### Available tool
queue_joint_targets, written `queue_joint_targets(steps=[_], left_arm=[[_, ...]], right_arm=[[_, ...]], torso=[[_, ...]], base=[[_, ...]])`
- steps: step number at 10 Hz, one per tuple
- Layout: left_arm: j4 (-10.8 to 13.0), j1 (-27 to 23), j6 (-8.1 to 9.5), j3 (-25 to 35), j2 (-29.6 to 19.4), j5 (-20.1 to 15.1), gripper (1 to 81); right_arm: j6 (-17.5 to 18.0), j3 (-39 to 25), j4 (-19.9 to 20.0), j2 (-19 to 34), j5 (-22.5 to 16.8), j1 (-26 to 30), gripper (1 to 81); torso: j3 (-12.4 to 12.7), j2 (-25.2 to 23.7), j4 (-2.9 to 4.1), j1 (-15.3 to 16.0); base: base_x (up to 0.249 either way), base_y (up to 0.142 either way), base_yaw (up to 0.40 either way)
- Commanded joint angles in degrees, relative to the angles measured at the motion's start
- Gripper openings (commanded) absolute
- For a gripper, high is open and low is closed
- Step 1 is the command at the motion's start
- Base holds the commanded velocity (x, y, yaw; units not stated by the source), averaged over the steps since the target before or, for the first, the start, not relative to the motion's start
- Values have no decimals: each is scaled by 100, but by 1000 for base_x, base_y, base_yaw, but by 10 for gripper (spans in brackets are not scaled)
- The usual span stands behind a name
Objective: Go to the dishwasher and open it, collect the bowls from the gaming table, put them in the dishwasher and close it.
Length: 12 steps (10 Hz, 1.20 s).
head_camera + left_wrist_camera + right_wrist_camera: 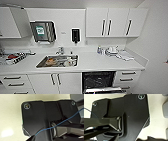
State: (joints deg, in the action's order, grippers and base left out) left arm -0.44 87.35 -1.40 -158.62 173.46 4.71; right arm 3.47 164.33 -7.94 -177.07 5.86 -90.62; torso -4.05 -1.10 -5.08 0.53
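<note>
Hand states on both arms cannot be told, while the dishwasher (pixel 98 81) under the white bench (pixel 100 63), right of the sink (pixel 58 61), already stands open, with bowl collecting, loading and closing seemingly left.

You face white countertop (pixel 100 63). Steel sink (pixel 58 61) set in it, dishes inside, tap (pixel 60 50) behind. Paper towel dispenser (pixel 43 31) and dark soap dispenser (pixel 75 35) on wall. White crockery (pixel 112 51) stacked at counter's right end, near wall. Dish rack (pixel 15 58) with red item at left. White wall cabinets (pixel 116 22) above, drawers (pixel 15 81) below left.
</note>
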Motion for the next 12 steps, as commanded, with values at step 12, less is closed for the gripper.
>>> queue_joint_targets(steps=[12], left_arm=[[52, -609, -62, -46, -13, -348, 811]], right_arm=[[-57, -288, 90, 187, -586, 409, 811]], torso=[[-5, 9, 0, 13]], base=[[-10, 0, 0]])
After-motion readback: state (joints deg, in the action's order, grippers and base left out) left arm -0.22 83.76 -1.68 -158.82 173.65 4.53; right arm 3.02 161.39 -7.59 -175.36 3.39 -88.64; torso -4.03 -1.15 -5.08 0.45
